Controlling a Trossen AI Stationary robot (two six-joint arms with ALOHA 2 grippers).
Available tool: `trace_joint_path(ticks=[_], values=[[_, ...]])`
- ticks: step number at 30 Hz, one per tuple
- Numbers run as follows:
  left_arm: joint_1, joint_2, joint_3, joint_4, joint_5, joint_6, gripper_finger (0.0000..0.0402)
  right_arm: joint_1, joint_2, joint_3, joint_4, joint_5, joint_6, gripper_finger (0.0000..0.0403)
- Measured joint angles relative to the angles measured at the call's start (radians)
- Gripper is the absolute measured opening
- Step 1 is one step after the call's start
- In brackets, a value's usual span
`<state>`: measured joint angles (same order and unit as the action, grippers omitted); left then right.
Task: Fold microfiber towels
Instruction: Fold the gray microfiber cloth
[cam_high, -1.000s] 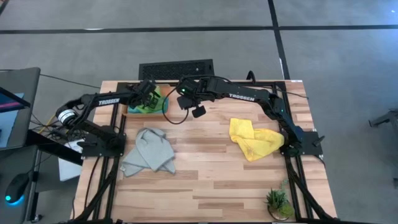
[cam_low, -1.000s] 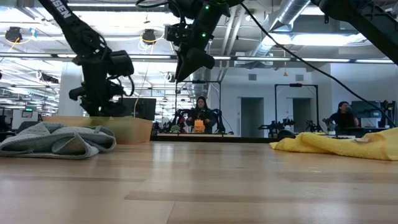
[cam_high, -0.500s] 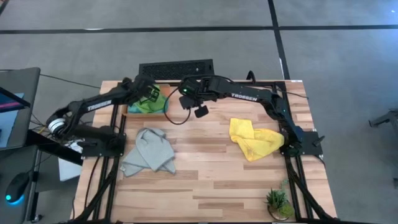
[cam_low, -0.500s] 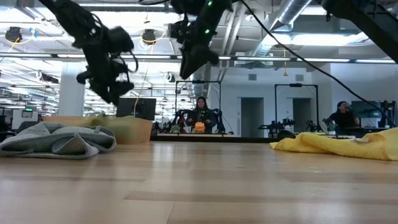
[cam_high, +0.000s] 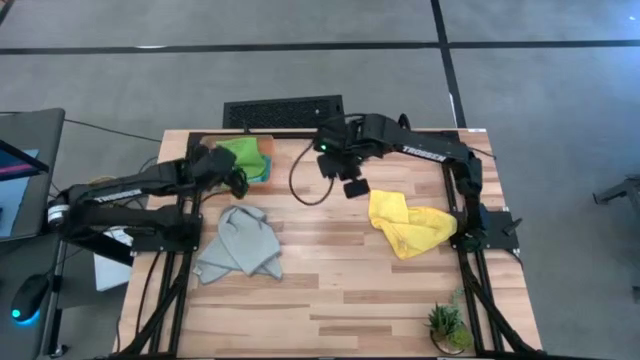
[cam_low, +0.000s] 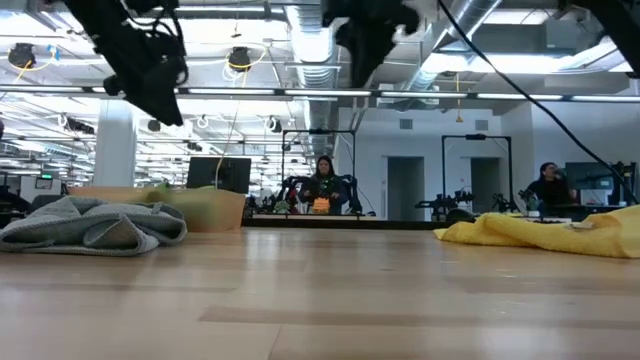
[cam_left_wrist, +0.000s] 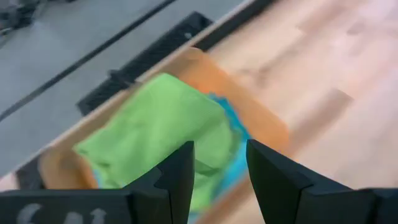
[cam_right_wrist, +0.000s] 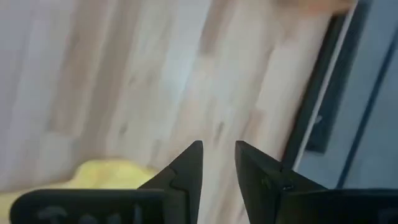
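The left gripper (cam_high: 238, 182) hovers just off the folded stack at the table's far left corner — lime green towel (cam_high: 243, 155) on top, turquoise blue towel (cam_left_wrist: 231, 163) under it, orange bin (cam_left_wrist: 264, 121) at the bottom — jaws slightly spread, holding nothing. The right gripper (cam_high: 352, 187) hangs near the crumpled yellow towel (cam_high: 410, 225), jaws narrowly parted, empty. The light grey towel (cam_high: 240, 243) lies rumpled at the left.

high view straight down; low view level across table (cam_low: 330, 300); wrist views close above tabletop.
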<state>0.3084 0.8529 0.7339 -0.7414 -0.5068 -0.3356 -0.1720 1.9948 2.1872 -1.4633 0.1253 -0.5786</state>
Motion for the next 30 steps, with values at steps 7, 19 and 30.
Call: trace_joint_path(ticks=[7,19,30], values=[[-0.236,0.004,-0.049,0.001,0.001,-0.075,0.0139,0.1,-0.034,-0.008,-0.106,-0.002,0.169,0.0118],[-0.478,0.004,-0.149,-0.019,0.028,-0.339,0.0139,0.197,-0.04,-0.195,0.071,-0.049,0.155,0.0118],[-0.499,0.004,-0.25,0.05,0.033,-0.06,0.0139,0.219,-0.039,-0.305,0.324,-0.048,0.128,0.0118]])
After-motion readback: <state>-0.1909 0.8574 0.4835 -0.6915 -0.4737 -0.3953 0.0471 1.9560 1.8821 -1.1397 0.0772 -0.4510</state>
